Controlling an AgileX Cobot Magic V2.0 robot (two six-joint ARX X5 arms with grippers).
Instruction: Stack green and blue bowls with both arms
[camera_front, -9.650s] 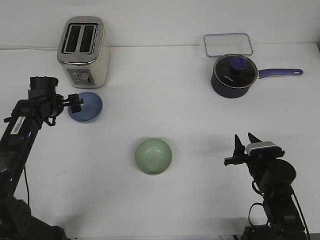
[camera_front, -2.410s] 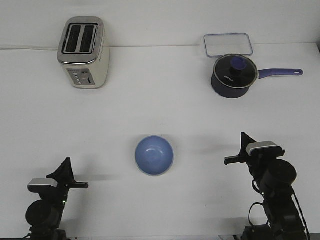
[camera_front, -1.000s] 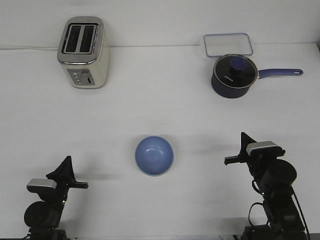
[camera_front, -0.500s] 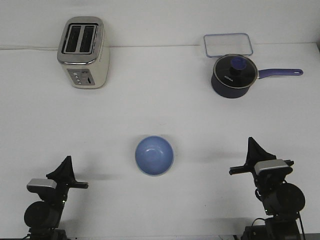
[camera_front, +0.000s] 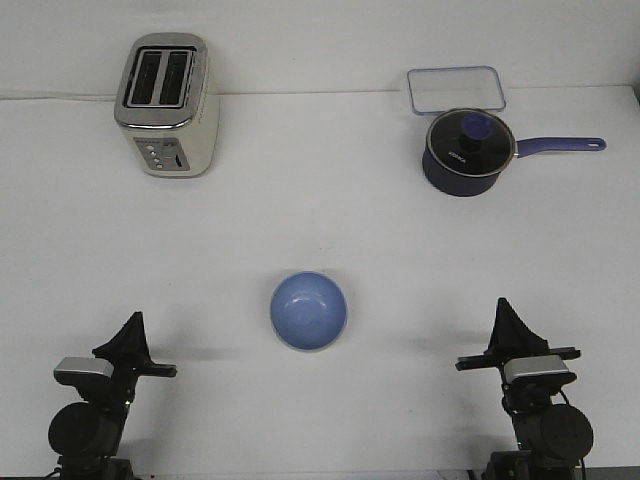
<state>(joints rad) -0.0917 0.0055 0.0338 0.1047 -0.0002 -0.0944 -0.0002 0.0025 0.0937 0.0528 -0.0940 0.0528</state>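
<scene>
The left gripper (camera_front: 130, 335) is sitting low at the near left edge, holding nothing; its jaws are shut. The right gripper (camera_front: 507, 322) is resting likewise at the near right, empty, its jaws equally shut. Both appear parked clear of the work, suggesting the stacking is finished. Between them, well apart from each, the glossy periwinkle blue bowl (camera_front: 309, 310) is sitting upright on the white table (camera_front: 320, 210); the green bowl is not showing, presumably hidden beneath it.

Lab tabletop (camera_front: 330, 220): robot arms, kitchenware
</scene>
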